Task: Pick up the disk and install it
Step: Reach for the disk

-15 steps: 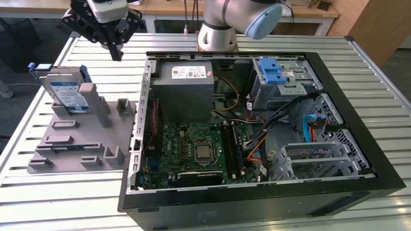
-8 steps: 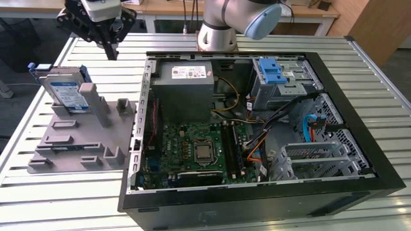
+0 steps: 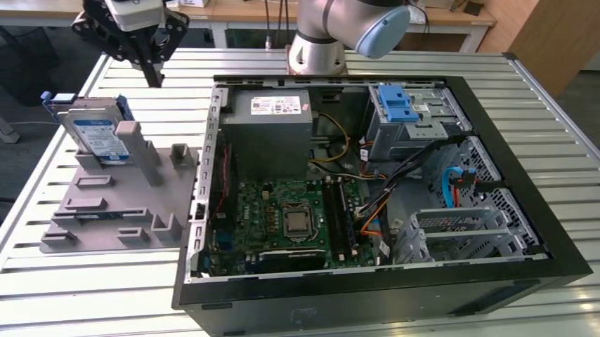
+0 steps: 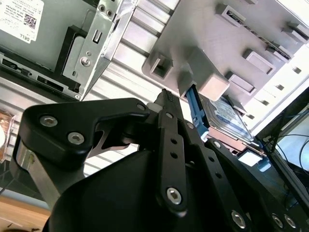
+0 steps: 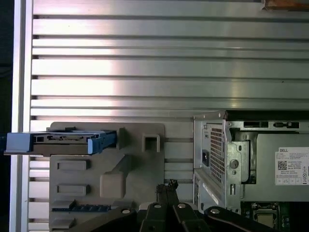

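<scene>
— Where's the disk (image 3: 94,133)?
— The exterior view shows us its label, standing on edge in the grey holder (image 3: 112,193); the first wrist view shows its thin edge.
— Our gripper (image 3: 153,77)?
— Pointing down near the holder, apart from the disk, fingers closed together, empty.

Silver arm (image 3: 314,49), blue cap (image 3: 383,31), black bolted tool (image 3: 153,78)

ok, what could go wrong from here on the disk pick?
1. The gripper is shut, apart from the disk; descending like that could knock its top edge.
2. The disk stands on edge in the grey fixture beside a post; a skewed grasp may snag.
3. Loose cables crowd the drive bay and could catch the disk.
</scene>
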`<state>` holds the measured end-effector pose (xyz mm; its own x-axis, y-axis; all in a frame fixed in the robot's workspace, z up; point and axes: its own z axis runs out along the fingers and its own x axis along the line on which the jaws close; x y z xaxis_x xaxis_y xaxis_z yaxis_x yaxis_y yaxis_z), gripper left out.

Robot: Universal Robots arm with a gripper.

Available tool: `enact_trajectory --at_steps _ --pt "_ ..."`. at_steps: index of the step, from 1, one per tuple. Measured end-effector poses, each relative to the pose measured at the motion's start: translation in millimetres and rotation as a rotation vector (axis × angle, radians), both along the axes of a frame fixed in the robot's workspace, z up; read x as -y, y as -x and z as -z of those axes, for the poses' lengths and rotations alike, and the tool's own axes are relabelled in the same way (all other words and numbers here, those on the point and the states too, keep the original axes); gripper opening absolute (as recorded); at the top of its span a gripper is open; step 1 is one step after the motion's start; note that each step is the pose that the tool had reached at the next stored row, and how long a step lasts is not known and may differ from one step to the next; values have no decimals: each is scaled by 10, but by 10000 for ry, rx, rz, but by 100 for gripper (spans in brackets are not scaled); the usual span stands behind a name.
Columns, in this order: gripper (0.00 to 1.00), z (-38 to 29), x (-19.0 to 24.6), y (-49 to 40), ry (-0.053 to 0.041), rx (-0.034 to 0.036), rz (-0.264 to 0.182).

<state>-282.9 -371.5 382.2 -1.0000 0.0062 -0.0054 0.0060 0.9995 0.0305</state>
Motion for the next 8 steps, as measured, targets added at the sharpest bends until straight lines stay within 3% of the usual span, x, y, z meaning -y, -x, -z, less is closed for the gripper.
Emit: enact_trajectory --at_steps 8 --pt "11 4 -22 71 0 0 -2"
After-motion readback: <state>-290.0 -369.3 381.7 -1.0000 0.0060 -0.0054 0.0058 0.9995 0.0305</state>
